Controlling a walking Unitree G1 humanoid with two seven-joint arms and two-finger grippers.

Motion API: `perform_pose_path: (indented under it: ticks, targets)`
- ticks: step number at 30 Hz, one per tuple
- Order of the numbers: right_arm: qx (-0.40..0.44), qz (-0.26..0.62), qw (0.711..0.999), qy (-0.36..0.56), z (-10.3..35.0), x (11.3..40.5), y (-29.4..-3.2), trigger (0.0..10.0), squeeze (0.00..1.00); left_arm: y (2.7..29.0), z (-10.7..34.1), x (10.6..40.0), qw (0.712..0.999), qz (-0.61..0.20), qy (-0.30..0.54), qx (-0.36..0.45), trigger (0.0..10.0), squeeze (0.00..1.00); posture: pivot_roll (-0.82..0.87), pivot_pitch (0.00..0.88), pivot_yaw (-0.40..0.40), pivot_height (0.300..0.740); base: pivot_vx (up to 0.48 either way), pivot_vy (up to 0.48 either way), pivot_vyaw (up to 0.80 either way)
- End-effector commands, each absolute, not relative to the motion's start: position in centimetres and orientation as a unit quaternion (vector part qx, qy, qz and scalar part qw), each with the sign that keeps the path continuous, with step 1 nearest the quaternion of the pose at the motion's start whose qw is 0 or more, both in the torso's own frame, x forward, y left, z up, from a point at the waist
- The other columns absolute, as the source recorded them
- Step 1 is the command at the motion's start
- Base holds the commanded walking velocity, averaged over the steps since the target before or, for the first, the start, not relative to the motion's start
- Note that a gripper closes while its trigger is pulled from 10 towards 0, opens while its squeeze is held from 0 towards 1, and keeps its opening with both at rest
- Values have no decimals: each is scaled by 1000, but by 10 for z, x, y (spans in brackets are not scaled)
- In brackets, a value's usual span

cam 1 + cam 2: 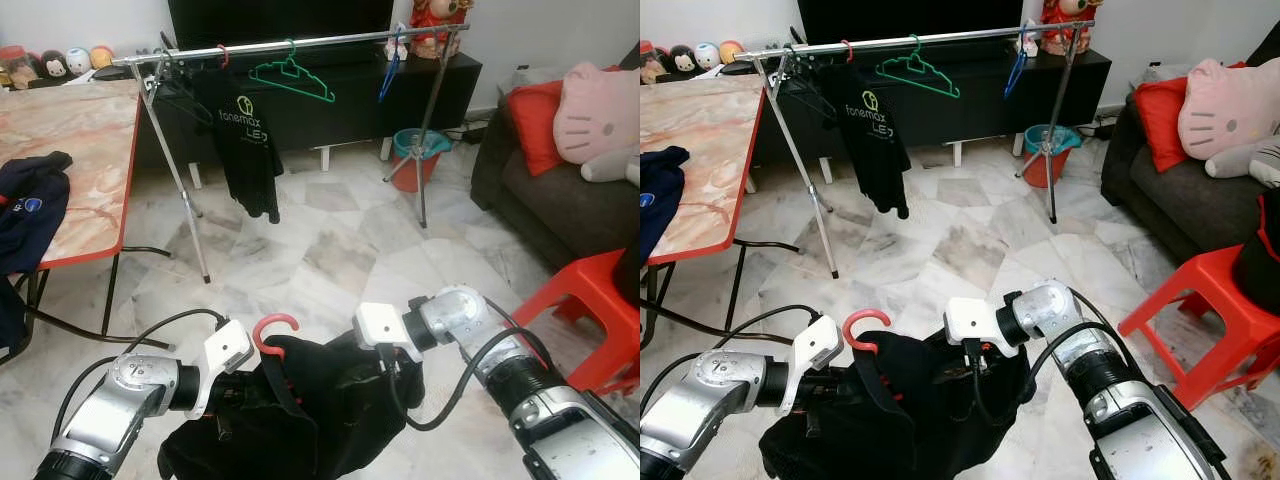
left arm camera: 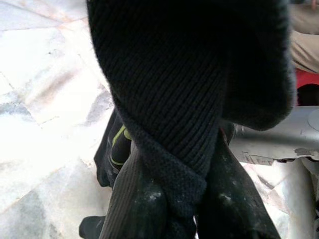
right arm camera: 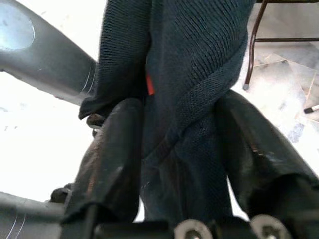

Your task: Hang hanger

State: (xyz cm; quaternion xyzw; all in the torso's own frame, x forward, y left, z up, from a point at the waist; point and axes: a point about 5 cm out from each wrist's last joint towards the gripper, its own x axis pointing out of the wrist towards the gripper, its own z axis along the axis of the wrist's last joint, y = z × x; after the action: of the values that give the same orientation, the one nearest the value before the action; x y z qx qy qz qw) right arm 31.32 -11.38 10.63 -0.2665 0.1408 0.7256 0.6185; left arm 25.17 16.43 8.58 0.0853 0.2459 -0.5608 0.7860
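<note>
Both grippers clamp the black shirt [image 1: 330,400]: left gripper [image 2: 187,199], right gripper [image 3: 184,164]. Eye views add red hanger hook [image 1: 272,330], clothes rail [image 1: 300,44].

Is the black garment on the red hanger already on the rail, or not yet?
Not yet. The garment and hanger are held low by both grippers, left and right, far from the rail.

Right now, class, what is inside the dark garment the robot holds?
A red hanger: its hook pokes out of the dark garment. Both the left gripper and right gripper pinch the cloth. The hanger's arms are covered.
</note>
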Motion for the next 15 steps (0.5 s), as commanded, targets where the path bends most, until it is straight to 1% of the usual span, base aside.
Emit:
perform_pose_path:
  ticks: [1,5,8,10,11,12,13,14,15]
  targets:
    - [-276,735,603,141,111,313,-115,10000,1000,171,90,262,810,-527,235,106,0,0,116,0,-26,740,0,0,0]
    - [-282,730,606,146,112,313,-120,10000,1000,173,88,265,822,-509,231,109,0,0,113,0,-23,740,0,0,0]
    - [-288,715,621,143,113,314,-127,10000,1000,176,85,269,837,-485,226,116,0,0,110,0,-20,740,0,0,0]
    - [-285,690,652,133,117,319,-133,10000,1000,179,83,273,848,-465,222,125,0,0,108,0,-21,740,0,0,0]
    - [-283,682,662,130,119,321,-135,10000,1000,180,83,274,852,-458,220,128,0,0,106,0,-21,740,0,0,0]
    - [-283,682,662,130,119,321,-135,10000,1000,180,83,274,852,-458,220,128,0,0,106,0,-21,740,0,0,0]
    - [-275,656,692,124,122,325,-140,10000,882,182,81,276,860,-444,217,129,0,0,104,0,-20,740,0,0,0]
    - [-269,639,711,121,123,328,-143,10000,882,183,80,278,865,-434,216,128,0,0,104,0,-20,740,0,0,0]
    - [-243,551,791,104,128,340,-160,10000,0,189,75,286,893,-371,217,134,1020,0,104,0,-20,740,0,0,0]
